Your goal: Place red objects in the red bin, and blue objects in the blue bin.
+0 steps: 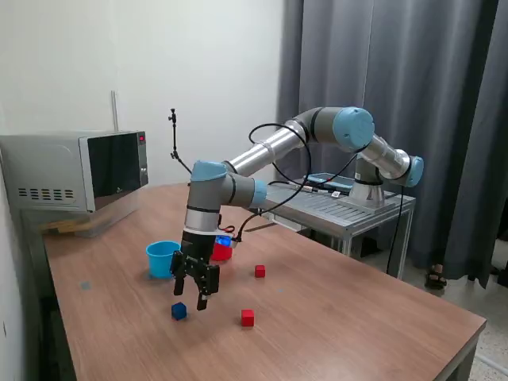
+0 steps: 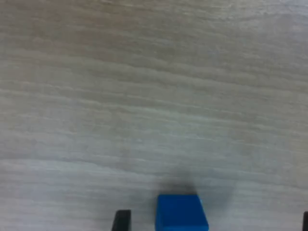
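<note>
Even indoor light; blurry wrist view.

Probably lab: robot arm (image 1: pixel 270 151), microwave (image 1: pixel 75 171), grey curtain (image 1: pixel 397 79).

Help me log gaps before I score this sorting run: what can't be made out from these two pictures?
- Red cup, exterior view: mostly hidden behind the arm; its contents cannot be seen.
- Blue cup, exterior view: the angle hides its inside.
- Second blue cube: only one blue cube shows on the table.
- Hand, wrist view: fingertips cut off by the picture's edge.
- Blue cube, wrist view: blurred, partly cut off by the edge.
</note>
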